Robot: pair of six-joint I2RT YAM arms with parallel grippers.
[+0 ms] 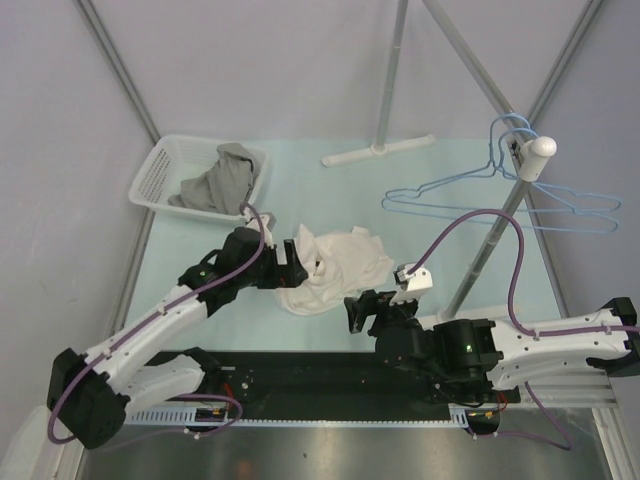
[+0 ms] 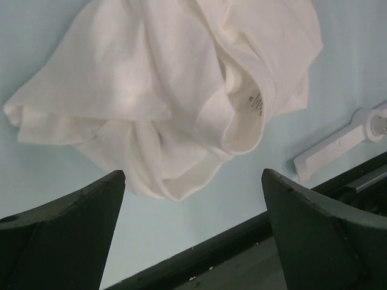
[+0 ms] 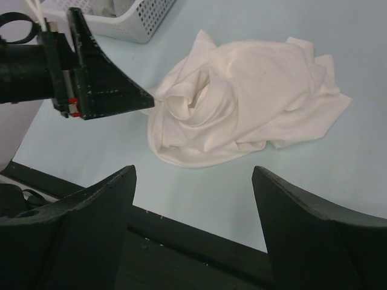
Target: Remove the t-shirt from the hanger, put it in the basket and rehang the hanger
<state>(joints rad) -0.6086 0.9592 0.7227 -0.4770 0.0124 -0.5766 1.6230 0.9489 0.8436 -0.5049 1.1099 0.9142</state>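
The pale blue table [image 1: 330,200] has bare surface on every side of the cloth heap. The left arm [image 1: 150,330] reaches diagonally from its near-left base toward the middle. The left jaws are spread wide and grasp nothing, their tips at the heap's left edge; whether they touch it I cannot tell. The right arm [image 1: 540,345] is held well above the table along the near edge, pointing left. The right jaws are also parted and empty, just short of the cloth. The white t-shirt [image 1: 340,265] lies crumpled on the table between the two, collar up. The white basket [image 1: 165,170] with a grey garment [image 1: 220,180] sits at the far left. Two blue hangers hang bare on the stand [image 1: 490,240] at right, well apart from the shirt.
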